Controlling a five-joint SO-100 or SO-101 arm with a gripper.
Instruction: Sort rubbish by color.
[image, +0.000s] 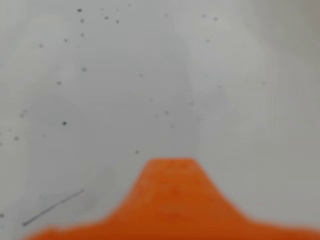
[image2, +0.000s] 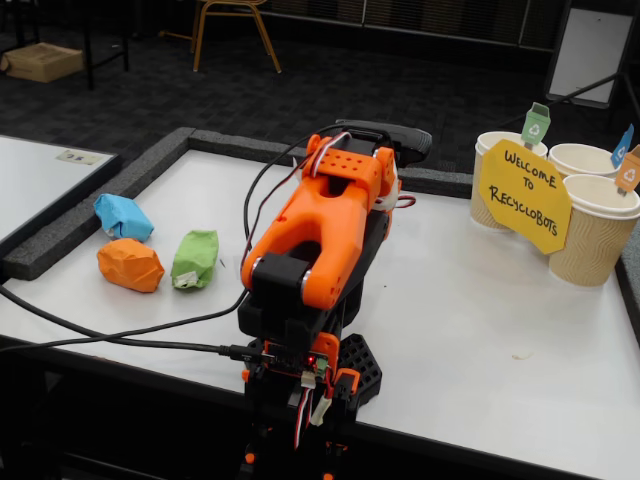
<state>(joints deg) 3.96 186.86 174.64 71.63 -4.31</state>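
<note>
Lying clustered at the table's (image2: 480, 330) left in the fixed view, the blue wad (image2: 123, 216), orange wad (image2: 130, 265) and green wad (image2: 195, 258) sit well apart from the folded arm (image2: 320, 240), whose gripper is empty, though whether it is open or shut cannot be told, paper cups (image2: 590, 225) far right.

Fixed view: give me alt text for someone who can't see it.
An orange robot arm sits folded on a white table. At left lie three crumpled paper wads: blue, orange and green. At right stand three paper cups with a yellow "Welcome to RecycloBots" sign.
</note>
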